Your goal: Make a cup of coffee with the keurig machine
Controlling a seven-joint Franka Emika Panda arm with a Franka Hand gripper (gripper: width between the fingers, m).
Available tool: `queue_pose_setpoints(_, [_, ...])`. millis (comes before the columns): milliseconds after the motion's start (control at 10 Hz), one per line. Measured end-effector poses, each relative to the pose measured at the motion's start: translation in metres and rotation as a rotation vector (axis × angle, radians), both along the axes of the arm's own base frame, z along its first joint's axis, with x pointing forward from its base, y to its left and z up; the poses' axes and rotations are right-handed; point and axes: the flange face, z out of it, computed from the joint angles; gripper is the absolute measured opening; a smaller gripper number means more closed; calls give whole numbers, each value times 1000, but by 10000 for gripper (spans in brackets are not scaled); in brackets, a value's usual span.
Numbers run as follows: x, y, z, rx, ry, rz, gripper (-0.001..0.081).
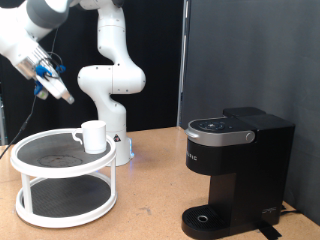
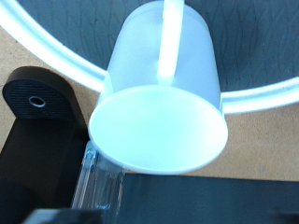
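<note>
smooth glossy white ceramic cup (image 1: 94,135), matt black plastic keurig machine (image 1: 238,170), white stand (image 1: 65,180), brown wood-look table (image 1: 150,215).

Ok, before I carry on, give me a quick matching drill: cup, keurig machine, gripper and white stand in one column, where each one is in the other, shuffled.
Things
1. cup
2. keurig machine
3. gripper
4. white stand

Places
A. on the table at the exterior view's right, lid down
B. in the air at the exterior view's upper left, apart from the other things
C. on the upper of two round tiers
D. on the table at the exterior view's left

Pairs: 1-C, 2-A, 3-B, 4-D
</note>
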Motion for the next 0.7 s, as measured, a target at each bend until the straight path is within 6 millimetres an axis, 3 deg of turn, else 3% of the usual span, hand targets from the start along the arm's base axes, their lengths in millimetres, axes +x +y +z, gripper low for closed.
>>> queue_pose_setpoints(100, [-1, 3, -13, -15, 1, 2, 281])
queue_pose_setpoints(300, [-4, 11, -35, -37, 2, 5, 600])
queue_pose_setpoints(400, [-5, 15, -44, -48, 3, 6, 600])
queue_pose_setpoints(500, [-7, 18, -54, -57, 3, 5, 692])
queue_pose_setpoints(700, [-10, 25, -68, -68, -2, 8, 727])
